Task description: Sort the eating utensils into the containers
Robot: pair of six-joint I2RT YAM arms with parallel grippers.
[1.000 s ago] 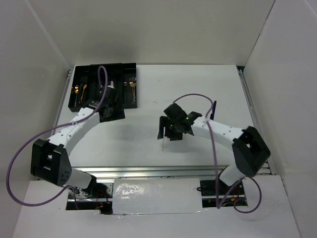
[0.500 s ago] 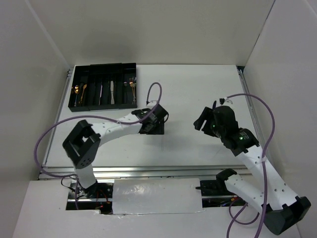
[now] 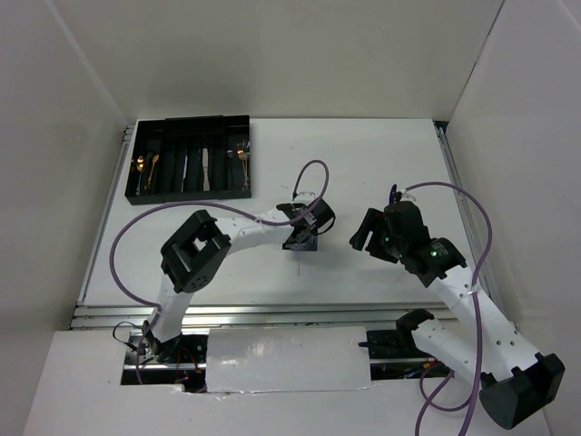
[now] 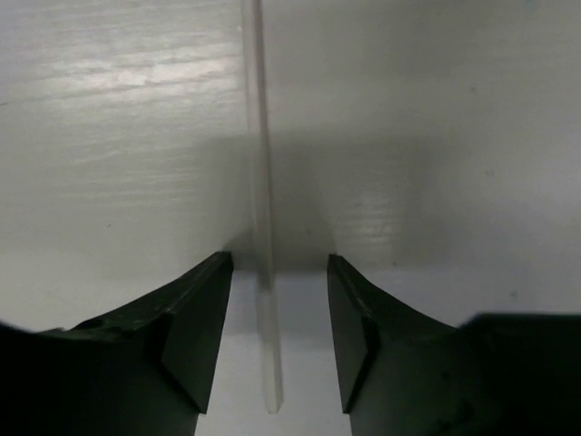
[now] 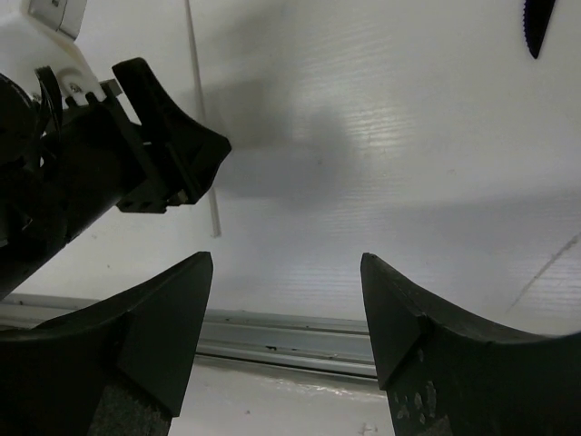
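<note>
Straddling the stick: left gripper (image 4: pixel 278 271) sits low over the table (image 3: pixel 363 154) with 1 finger on each side of the stick (image 4: pixel 257 136). The jaws stand at a middling gap and touch nothing yet.
Stick: thin, pale and straight, lying flat well right of the tray (image 3: pixel 247 154) and nearer the arm bases than it. Its near end lies just past the fingertips, so a hold here would land close to that end.
Step, as I judge it: pinch the stick and lift it.
Doing it well: keep the fingertips almost on the table, because so thin a thing could slip under them. Close evenly and square to the stick, and lift only once both fingers bear on it.
Risk: the stick lies off-centre, nearer the finger on the left of the wrist view. That finger would meet it first and might roll or skew it. An end grip may also let the far end droop.
Right gripper (image 5: pixel 286 263): wide and empty, hovering further right of the tray than the stick, apart from the left arm.
Knife (image 5: pixel 537 25): only its black serrated tip shows, on the table far right of the tray, not yet sorted.
Utensils (image 3: pixel 143 165): several lie in the slots (image 3: pixel 174 145) of the tray, with copper-gold ones near both ends.
</note>
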